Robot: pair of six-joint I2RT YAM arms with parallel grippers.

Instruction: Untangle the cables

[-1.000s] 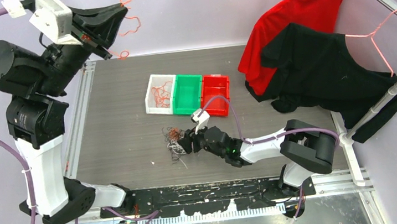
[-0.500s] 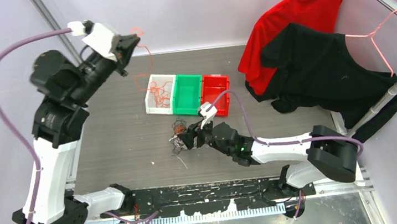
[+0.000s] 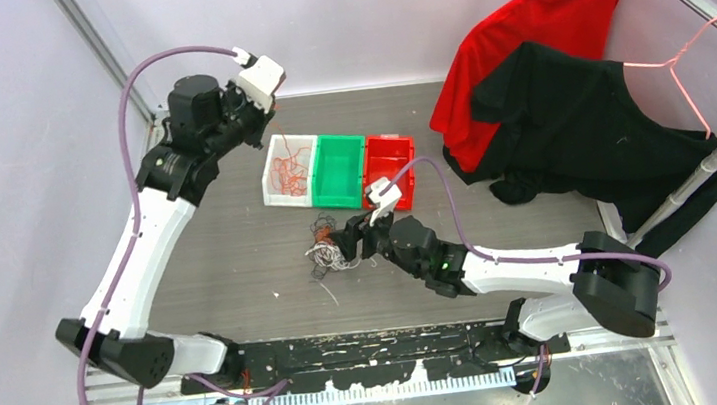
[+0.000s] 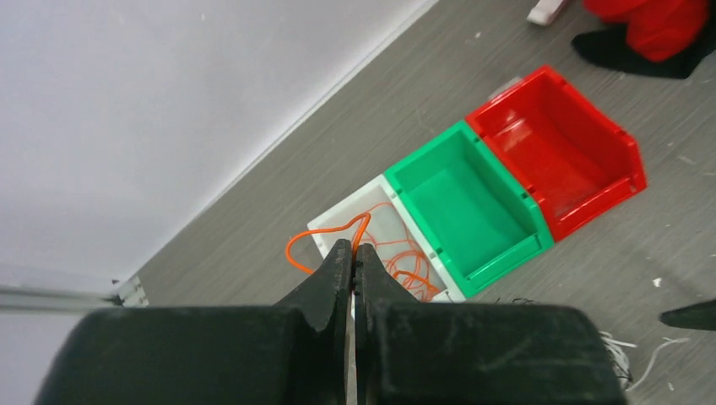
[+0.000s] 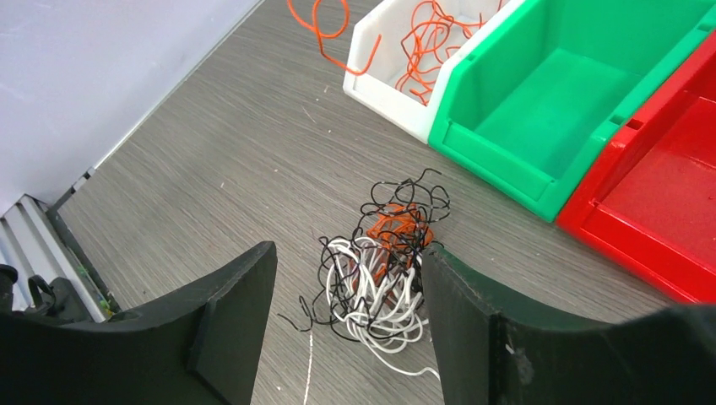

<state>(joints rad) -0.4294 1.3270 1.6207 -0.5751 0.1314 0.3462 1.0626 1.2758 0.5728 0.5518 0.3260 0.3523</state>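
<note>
Grey wood-grain tabletop, pale lilac walls behind it, and the sort is well under way. Up over the far-left part of the tabletop, the left end effector has its black fingers pressed tight together on a thin curly orange wire strand, nipped right at the tips. That's my guess at why the pinch is so fine: the wire is springy and hair-thin.

The strand loops down at the outer wall of the glossy white plastic bin. Whether it hangs over the inside, I can't tell. More orange curls already lie in that bin, so the sort looks colour by colour.

Touching it in a row are the green plastic bin and the red plastic bin, both hard-walled and showing bare floors.

Near the middle of the tabletop, just this side of the bins, sits the tangled clump of black, white and orange wire. It is kinked and wiry and loosely knotted, with white loops low and black ones straggling outward. The right end effector is low over it with jaws wide apart, the clump on the table below and beyond the fingertips. Nothing is gripped. That wide stance looks set to pin the bundle down or pick out another strand.

At the far-right corner, a red shirt and a black shirt hang soft from a rail.
</note>
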